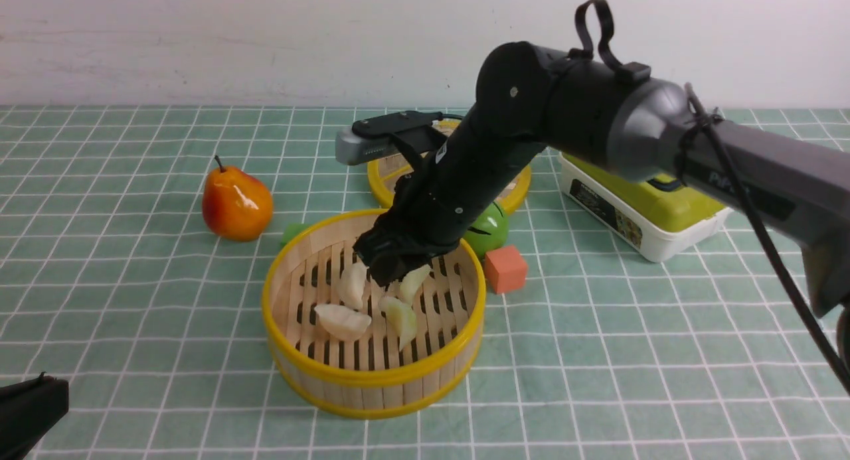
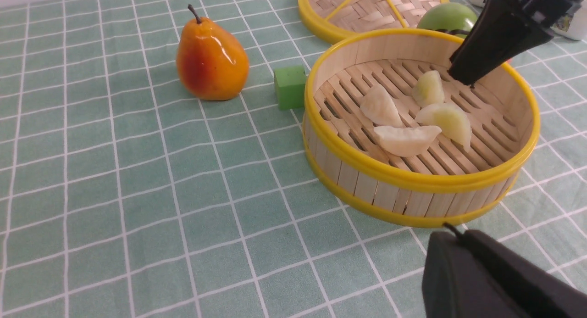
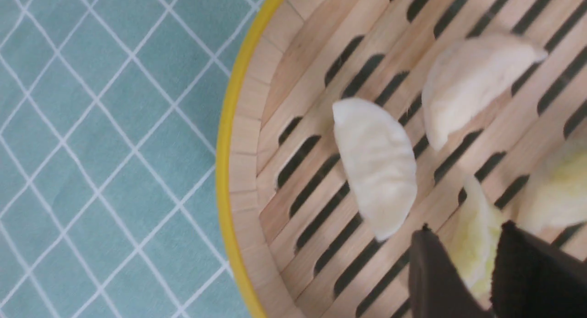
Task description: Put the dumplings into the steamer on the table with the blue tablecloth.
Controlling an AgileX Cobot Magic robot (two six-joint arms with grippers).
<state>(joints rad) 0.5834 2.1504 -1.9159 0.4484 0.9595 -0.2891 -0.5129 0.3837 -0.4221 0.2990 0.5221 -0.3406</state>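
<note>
The steamer (image 1: pixel 372 377) (image 2: pixel 412 178) (image 3: pixel 224 171) stands mid-table on the blue tablecloth (image 1: pixel 133 314). Several dumplings lie on its slatted floor: two white ones (image 1: pixel 342 320) (image 1: pixel 352 284) and two yellowish ones (image 1: pixel 402 317) (image 1: pixel 413 281). My right gripper (image 1: pixel 388 274) (image 2: pixel 463 77) (image 3: pixel 465 228) reaches down into the basket, jaws a little apart, just above one yellowish dumpling (image 3: pixel 477 235) (image 2: pixel 429 87), which shows through the gap and rests on the slats. My left gripper (image 1: pixel 26 407) (image 2: pixel 451 231) is shut and empty, held up at the near left, just outside the steamer.
An orange pear (image 1: pixel 237 204) and a green block (image 2: pixel 290 86) sit left of the steamer. Behind it lie the flat woven lid (image 2: pixel 367 8) and a green apple (image 1: pixel 488 228). An orange cube (image 1: pixel 506 269) and a white-and-yellow box (image 1: pixel 644 214) are to the right.
</note>
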